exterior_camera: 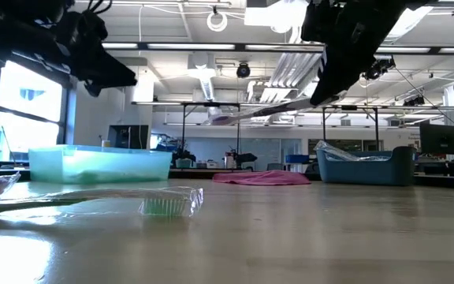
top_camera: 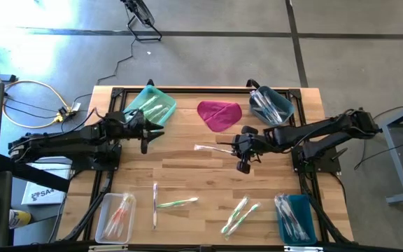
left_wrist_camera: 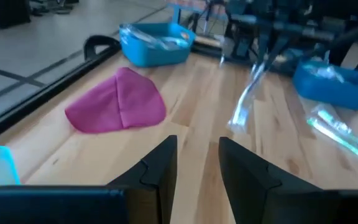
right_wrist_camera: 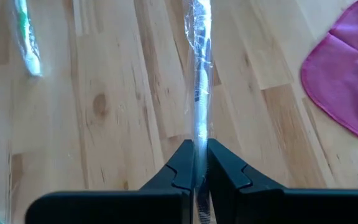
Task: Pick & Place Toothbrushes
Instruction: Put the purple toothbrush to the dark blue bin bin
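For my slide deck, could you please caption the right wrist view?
Right claw shut on a wrapped toothbrush, lifted above the wooden table, magenta cloth alongside.

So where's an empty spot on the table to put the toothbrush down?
Bare wood lies between the magenta cloth and the green toothbrush, and beside the left fingers. It is crowded near the loose toothbrushes by the blue bin.

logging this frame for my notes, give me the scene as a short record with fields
right gripper: jaws shut on a wrapped toothbrush, held above the table
left gripper: jaws apart, empty, near the teal bin
magenta cloth: lying at the table's far middle
loose toothbrushes: scattered on the near half
blue bins: far right and near right
clear bin: near left
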`<state>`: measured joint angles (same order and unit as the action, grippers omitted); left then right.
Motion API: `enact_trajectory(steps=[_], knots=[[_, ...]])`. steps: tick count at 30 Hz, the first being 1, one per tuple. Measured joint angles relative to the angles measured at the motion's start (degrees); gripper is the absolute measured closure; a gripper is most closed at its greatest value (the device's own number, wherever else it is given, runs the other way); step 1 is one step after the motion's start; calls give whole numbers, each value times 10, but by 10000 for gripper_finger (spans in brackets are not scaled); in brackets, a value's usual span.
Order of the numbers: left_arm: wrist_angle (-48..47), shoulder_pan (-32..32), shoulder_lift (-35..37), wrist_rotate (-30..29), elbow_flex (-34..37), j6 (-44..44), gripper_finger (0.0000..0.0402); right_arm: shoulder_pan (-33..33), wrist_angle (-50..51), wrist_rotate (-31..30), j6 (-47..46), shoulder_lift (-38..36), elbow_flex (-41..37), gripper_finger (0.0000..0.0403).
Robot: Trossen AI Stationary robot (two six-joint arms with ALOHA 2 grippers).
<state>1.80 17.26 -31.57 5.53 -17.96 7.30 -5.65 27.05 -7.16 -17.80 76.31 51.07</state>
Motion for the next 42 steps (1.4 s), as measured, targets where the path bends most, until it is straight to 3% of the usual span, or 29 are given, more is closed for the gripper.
enact_trajectory(steps=[4, 10, 18, 27, 34, 40, 42], knots=[[24, 0, -70, 24, -5, -17, 286, 0, 0, 3, 0, 0, 0, 387], [28, 0, -194, 35, -70, -70, 286, 0, 0, 8, 0, 0, 0, 387], [29, 0, -323, 128, -160, -203, 286, 0, 1, 32, 0, 0, 0, 387], [62, -9, -447, 195, -232, -205, 286, 0, 2, 33, 15, 0, 0, 387], [49, -55, -521, 185, -295, -205, 286, 1, 6, 48, 15, 0, 0, 387], [-18, -89, -561, 58, -353, -205, 286, 1, 10, 59, 15, 0, 0, 387], [-29, -94, -572, 50, -363, -205, 286, 1, 11, 60, 15, 0, 0, 387]])
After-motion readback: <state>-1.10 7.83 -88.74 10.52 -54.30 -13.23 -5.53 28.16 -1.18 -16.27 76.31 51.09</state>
